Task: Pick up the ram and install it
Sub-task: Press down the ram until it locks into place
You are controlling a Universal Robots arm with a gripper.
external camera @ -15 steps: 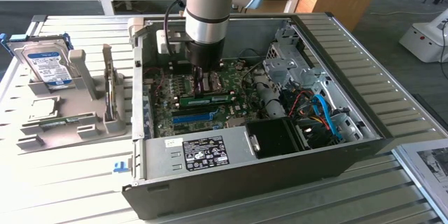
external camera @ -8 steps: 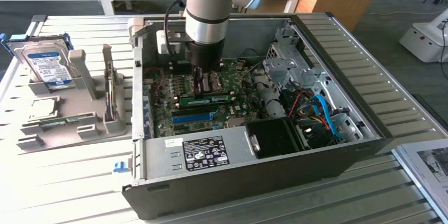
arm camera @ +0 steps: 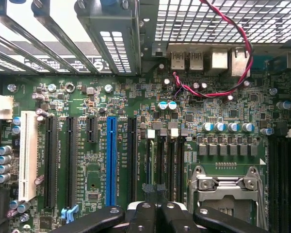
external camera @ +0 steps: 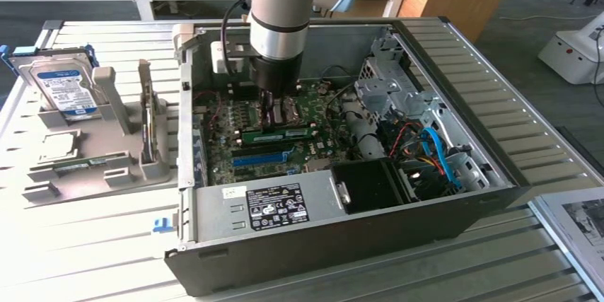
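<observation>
Inside the open computer case (external camera: 415, 196), the clenched end effector (external camera: 271, 101) presses the ram (external camera: 279, 134), lying crosswise, hemmed by walls.

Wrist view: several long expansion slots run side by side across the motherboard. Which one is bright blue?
The blue slot, standing between black slots; a single white slot lies farther off, and every other long slot there is black.
</observation>
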